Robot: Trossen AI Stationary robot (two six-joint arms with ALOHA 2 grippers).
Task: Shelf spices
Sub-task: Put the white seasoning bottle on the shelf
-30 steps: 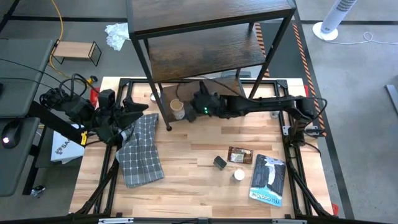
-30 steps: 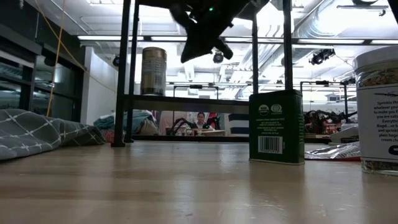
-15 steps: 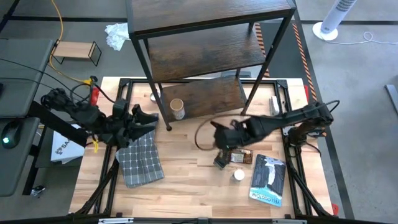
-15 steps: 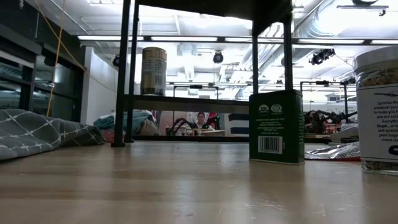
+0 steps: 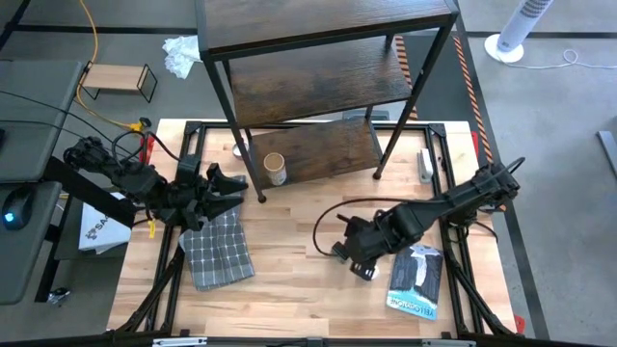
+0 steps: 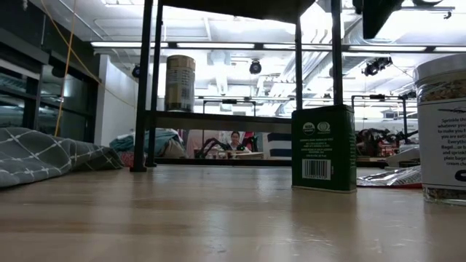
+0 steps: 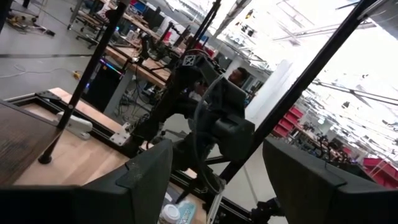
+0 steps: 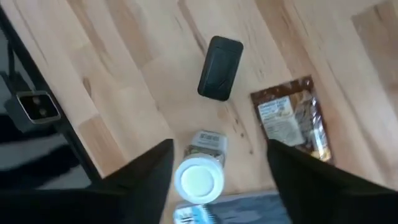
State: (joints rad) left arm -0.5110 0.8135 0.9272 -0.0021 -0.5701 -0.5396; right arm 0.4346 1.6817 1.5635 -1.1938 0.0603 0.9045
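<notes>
Light wood surface (image 5: 289, 241) on a black frame, shelf (image 5: 318, 87) standing at its far edge — three dark wood-grain tiers, thin black legs. One spice is shelved: tan round canister (image 5: 275, 169) on the lowest board, near the left leg; in the low view it stands upright there (image 6: 180, 83). Rest of the spices sit on the surface toward the right: dark green tin (image 8: 220, 68) standing alone, white-capped jar (image 8: 200, 177) just nearer the pincer, flat clear packet of brown spice (image 8: 291, 124) beside them, blue-and-white book (image 5: 415, 280) at the near right. Right pincer (image 5: 355, 253) hovers directly above the tin and jar, fingers (image 8: 146, 174) spread, nothing between them — white cap sits left of centre in the gap in the wrist view. Left pincer (image 5: 224, 183) hangs over the left side, above the far end of a grey checked cloth (image 5: 220, 246), fingers (image 7: 140, 174) apart and empty, pointing across at the right arm.
</notes>
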